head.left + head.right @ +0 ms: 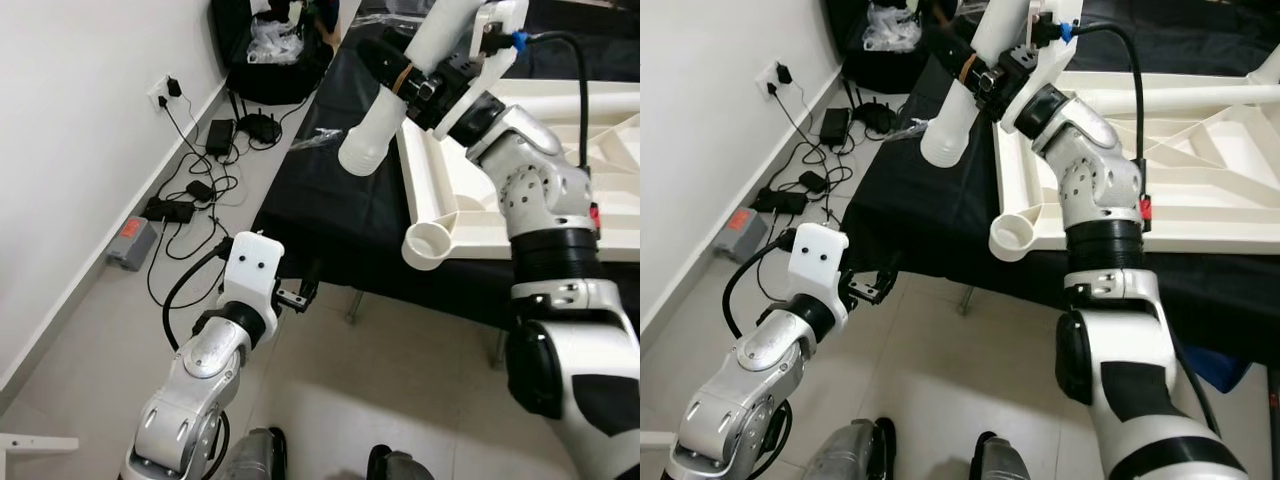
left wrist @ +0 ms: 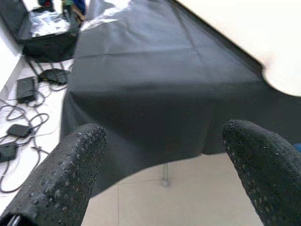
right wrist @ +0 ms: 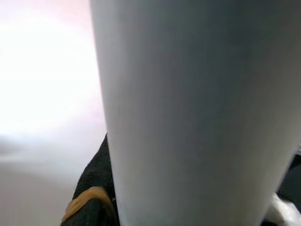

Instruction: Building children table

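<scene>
The right gripper [image 1: 400,75] clamps the leg [image 1: 400,90], its long axis slanting down-left, open end above and left of the corner socket [image 1: 430,245] of the tabletop [image 1: 560,150]; the left gripper [image 1: 300,295] hangs wide.

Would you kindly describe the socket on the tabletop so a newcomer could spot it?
An upturned white tabletop lies on a black cloth. At its near corner, closest to the left gripper, sits the socket: a round open cup, empty, unlike the leg the right gripper holds.
</scene>
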`<state>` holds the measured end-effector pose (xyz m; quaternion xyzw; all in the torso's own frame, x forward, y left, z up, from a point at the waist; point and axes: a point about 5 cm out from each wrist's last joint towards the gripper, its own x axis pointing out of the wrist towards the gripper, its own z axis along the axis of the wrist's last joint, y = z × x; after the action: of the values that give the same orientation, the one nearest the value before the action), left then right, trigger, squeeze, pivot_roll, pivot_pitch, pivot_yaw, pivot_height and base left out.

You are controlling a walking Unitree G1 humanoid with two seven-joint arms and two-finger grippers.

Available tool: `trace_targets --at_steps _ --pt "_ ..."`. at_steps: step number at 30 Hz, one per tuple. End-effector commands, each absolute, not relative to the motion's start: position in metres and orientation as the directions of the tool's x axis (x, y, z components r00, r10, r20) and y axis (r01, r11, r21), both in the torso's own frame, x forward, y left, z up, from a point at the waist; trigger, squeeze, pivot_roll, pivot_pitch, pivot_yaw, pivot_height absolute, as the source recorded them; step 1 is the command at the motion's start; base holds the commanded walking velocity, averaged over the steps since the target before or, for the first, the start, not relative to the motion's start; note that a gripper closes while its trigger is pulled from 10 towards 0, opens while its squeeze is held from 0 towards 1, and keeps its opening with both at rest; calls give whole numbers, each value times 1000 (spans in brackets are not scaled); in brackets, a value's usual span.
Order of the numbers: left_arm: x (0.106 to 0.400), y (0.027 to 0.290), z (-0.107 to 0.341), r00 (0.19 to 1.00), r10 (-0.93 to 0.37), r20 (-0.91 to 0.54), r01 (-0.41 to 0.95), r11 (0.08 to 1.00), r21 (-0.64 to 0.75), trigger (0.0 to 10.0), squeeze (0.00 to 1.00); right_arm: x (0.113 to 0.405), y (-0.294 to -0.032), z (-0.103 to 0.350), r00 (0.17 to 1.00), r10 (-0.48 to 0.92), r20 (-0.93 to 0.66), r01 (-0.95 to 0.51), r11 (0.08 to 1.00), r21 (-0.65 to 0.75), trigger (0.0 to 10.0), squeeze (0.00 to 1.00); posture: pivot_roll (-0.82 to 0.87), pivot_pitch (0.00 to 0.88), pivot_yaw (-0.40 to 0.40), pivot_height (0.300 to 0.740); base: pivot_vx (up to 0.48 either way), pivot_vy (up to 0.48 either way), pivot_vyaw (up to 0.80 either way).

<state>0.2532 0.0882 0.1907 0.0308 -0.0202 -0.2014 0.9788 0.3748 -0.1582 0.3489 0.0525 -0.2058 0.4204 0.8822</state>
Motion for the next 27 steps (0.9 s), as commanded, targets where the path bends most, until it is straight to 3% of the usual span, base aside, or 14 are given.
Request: trace_targets --at_steps 1,3,7,14,19,23,27 --pt "248 85 191 908 -417 23 415 907 65 10000 0 369 -165 355 492 764 417 -810 577 -101 10000 0 162 261 -40 740 0 0 0" --pt "248 85 191 908 -417 23 415 907 65 10000 0 369 -165 355 492 764 417 -810 577 -101 10000 0 162 261 -40 740 0 0 0" --pt "240 80 188 879 -477 4 476 878 53 10000 0 355 -182 341 346 891 294 -898 405 -171 10000 0 164 273 -36 740 0 0 0" --pt "232 75 184 842 -540 -20 540 841 27 10000 0 352 -189 333 298 929 221 -910 346 -229 10000 0 167 281 -32 740 0 0 0" --pt "224 69 182 812 -582 -34 583 813 8 10000 0 358 -198 326 338 927 163 -897 370 -244 10000 0 181 301 -26 740 0 0 0" --pt "216 69 182 803 -594 -52 595 804 4 10000 0 364 -218 314 437 896 80 -860 442 -255 10000 0 192 322 -18 740 0 0 0" --pt "214 69 183 802 -595 -53 596 803 4 10000 0 363 -222 314 434 898 73 -864 438 -250 10000 0 189 333 -10 740 0 0 0"
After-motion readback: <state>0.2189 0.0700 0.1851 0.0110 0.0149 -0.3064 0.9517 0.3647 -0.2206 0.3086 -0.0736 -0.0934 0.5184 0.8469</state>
